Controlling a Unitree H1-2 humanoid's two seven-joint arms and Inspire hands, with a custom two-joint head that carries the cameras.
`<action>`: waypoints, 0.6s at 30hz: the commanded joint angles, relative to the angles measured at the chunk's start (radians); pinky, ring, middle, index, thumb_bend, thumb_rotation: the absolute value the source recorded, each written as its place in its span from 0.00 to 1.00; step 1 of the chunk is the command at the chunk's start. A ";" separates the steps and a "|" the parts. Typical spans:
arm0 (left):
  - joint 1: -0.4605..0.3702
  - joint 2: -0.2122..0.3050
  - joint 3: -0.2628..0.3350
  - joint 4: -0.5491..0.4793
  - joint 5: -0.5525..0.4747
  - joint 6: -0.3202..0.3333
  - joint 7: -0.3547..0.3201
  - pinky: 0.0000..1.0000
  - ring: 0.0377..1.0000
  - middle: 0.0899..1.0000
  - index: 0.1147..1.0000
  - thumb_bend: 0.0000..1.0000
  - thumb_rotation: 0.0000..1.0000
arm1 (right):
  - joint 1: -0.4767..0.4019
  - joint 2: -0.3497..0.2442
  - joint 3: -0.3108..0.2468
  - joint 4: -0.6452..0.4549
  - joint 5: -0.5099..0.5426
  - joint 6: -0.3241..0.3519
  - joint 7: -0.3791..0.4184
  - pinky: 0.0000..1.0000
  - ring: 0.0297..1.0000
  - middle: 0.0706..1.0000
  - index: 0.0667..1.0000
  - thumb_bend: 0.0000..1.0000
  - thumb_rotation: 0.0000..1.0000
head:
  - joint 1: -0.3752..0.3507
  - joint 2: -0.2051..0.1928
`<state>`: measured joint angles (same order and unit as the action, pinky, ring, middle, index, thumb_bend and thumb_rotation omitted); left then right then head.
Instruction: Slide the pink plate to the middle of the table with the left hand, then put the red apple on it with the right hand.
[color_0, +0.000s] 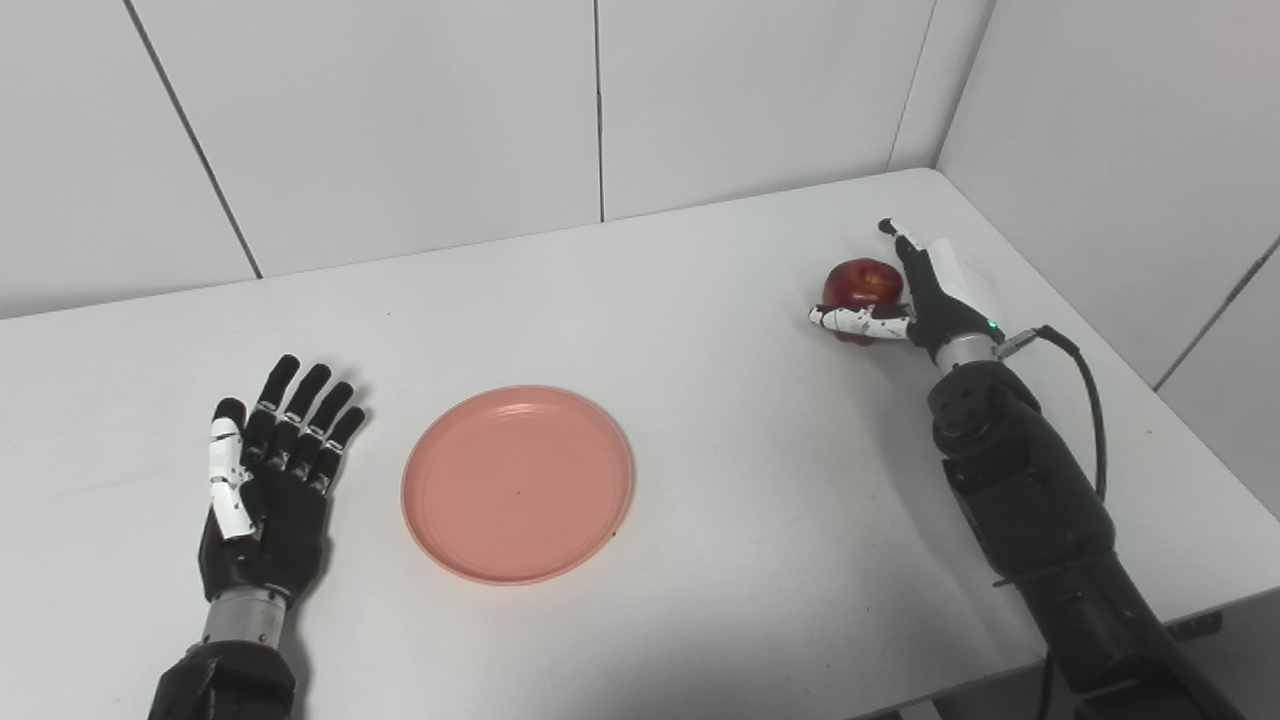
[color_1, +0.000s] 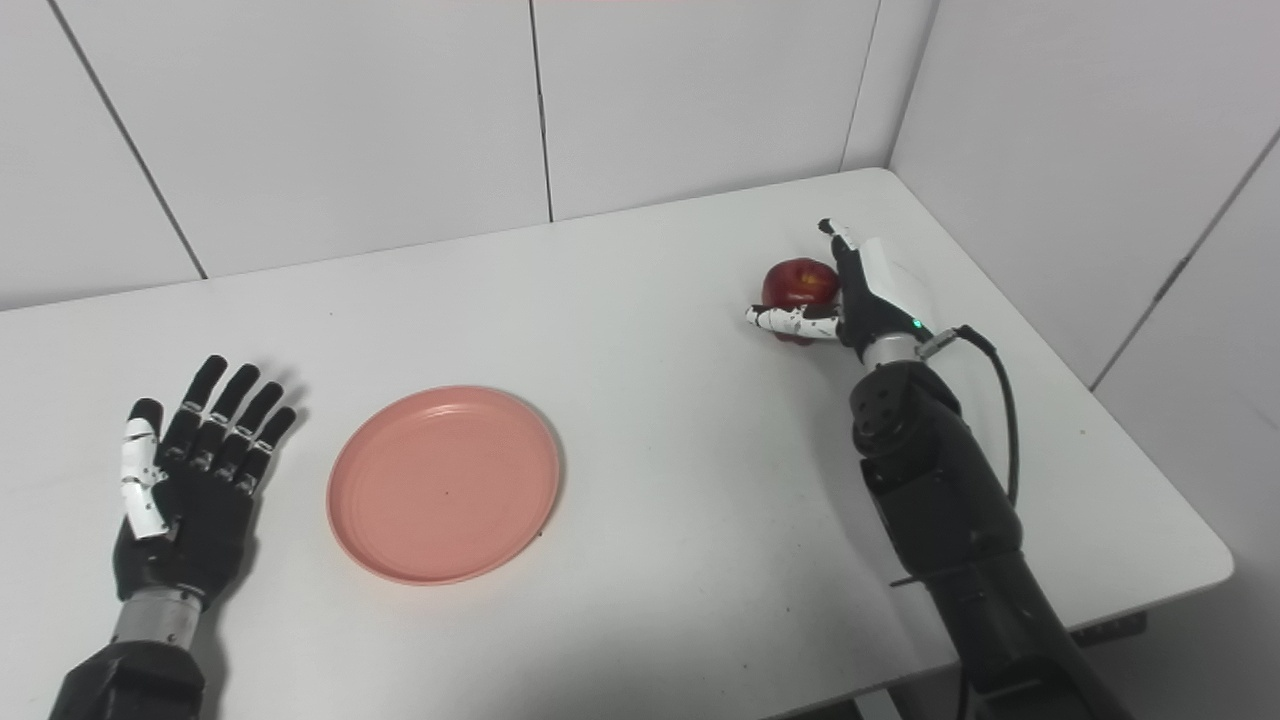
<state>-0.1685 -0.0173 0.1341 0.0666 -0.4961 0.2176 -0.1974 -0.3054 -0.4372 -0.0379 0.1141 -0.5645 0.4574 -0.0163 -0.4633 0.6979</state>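
Nearest, the left hand (color_0: 265, 490) lies flat on the table (color_0: 720, 420), its fingers (color_0: 300, 405) straight and spread, holding nothing; it rests just beside the plate (color_0: 517, 484) without touching it. Next out, the plate sits flat and empty, somewhat left of the table's middle by the look of both views. Farthest, near the right rear corner, the right hand (color_1: 850, 300) is at the apple (color_1: 800, 283): thumb across the near side, fingers (color_1: 838, 240) rising behind it. Whether the hold has fully closed cannot be told, nor whether the apple is clear of the table.

Risks, as judged from this moment:
- The apple is round and glossy; a hold on only two sides could let it roll out during the carry, and it lies close to the rear edge.
- Apple and plate are well apart, so the carry is long; a loose hold would have time to fail.
- A drop from height onto the shallow plate could send the apple rolling off over the low rim.
- The plate, slightly off centre, may leave the placement off the target.

Count: two hands, one plate, one apple, one table.
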 joint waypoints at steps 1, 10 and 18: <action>0.015 0.001 -0.001 0.008 0.006 0.031 0.016 0.88 0.87 0.88 0.87 0.39 1.00 | -0.052 -0.030 -0.002 -0.011 -0.003 -0.029 -0.025 0.76 0.87 0.91 0.89 1.00 0.43 | 0.000 0.000; 0.018 -0.001 -0.003 0.000 0.010 0.038 0.022 0.88 0.87 0.88 0.86 0.38 1.00 | -0.065 -0.026 -0.007 0.015 0.030 -0.051 -0.037 0.74 0.85 0.88 0.85 1.00 0.36 | 0.002 0.002; 0.018 0.000 -0.003 0.004 0.009 0.035 0.018 0.88 0.86 0.87 0.86 0.39 1.00 | -0.076 -0.010 -0.024 0.052 0.084 -0.124 -0.089 0.61 0.71 0.74 0.75 0.97 0.25 | 0.003 0.003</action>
<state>-0.1651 -0.0174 0.1337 0.0604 -0.4956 0.2225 -0.1971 -0.3297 -0.4296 -0.0517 0.1720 -0.4840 0.3896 -0.0627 -0.4602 0.6995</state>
